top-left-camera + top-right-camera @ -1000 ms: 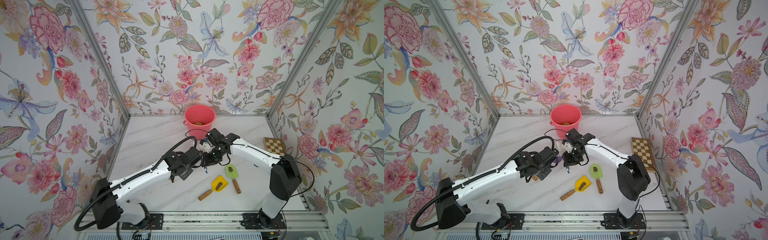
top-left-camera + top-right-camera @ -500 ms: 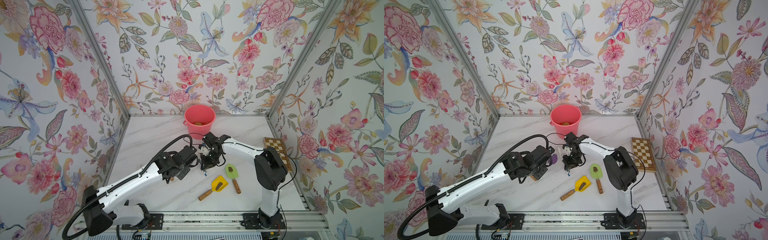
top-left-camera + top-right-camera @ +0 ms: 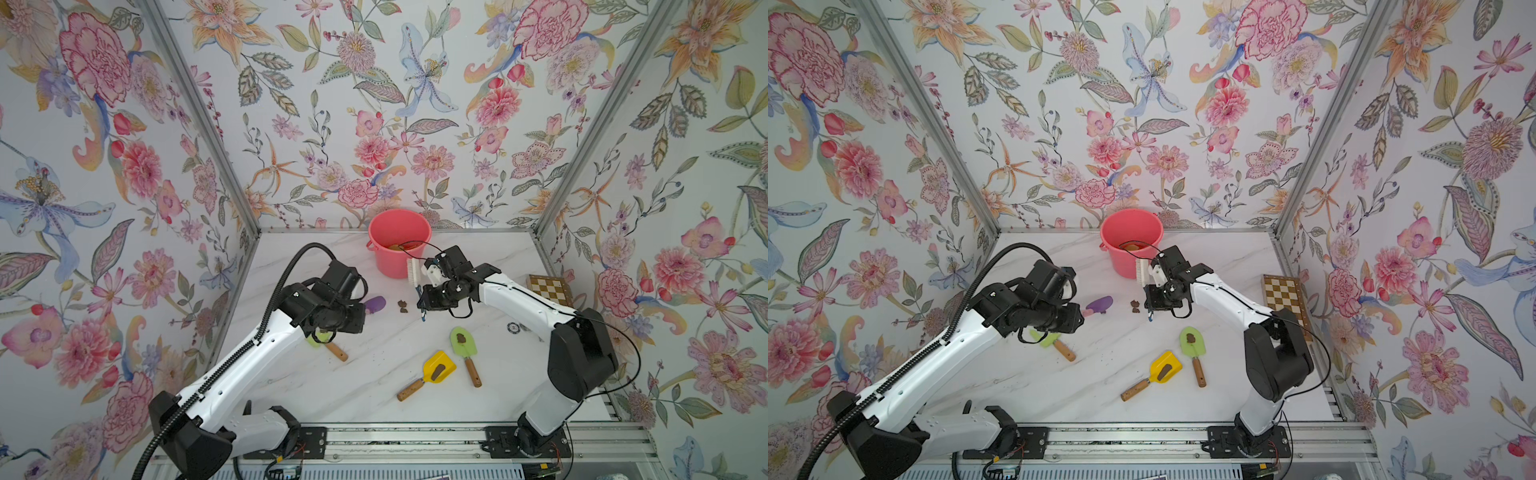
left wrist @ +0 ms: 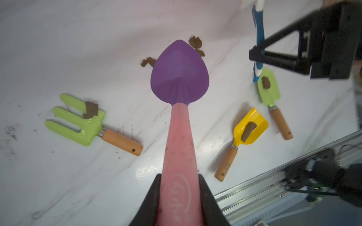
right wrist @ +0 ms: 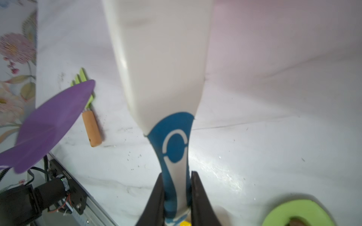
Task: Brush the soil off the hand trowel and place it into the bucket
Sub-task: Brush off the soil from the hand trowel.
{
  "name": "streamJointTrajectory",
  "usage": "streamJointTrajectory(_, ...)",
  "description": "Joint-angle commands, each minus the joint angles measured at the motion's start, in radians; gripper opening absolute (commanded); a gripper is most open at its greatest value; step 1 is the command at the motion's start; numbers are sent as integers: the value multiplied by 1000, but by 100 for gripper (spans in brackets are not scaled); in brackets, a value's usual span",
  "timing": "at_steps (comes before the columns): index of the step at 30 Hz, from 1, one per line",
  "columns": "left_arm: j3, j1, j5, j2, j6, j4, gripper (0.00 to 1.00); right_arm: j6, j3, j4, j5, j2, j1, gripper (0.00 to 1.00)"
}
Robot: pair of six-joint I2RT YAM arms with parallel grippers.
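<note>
marbled white tabletop [image 3: 374,399]: left gripper [image 4: 179,184] clamps the hand trowel [image 4: 179,78] by its smooth pink handle, long axis crosswise, heart-shaped purple blade tip toward the putty-like soil lumps [image 4: 195,42], well short of the coral bucket [image 3: 392,266]. right gripper [image 5: 176,187] clasps a white-and-blue brush [image 5: 162,58].

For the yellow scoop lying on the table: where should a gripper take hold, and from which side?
Take the yellow scoop by its wooden handle, near the middle, coming straight down with jaws across it. The handle lies flat on the table, narrow with room on both sides; the blade is wide and carries a soil lump.
</note>
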Motion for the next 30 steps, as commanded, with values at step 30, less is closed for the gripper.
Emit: streamJointTrajectory(30,-372,196,609,-105,-1182,1069,0,77,-150,401,96,13,161,0)
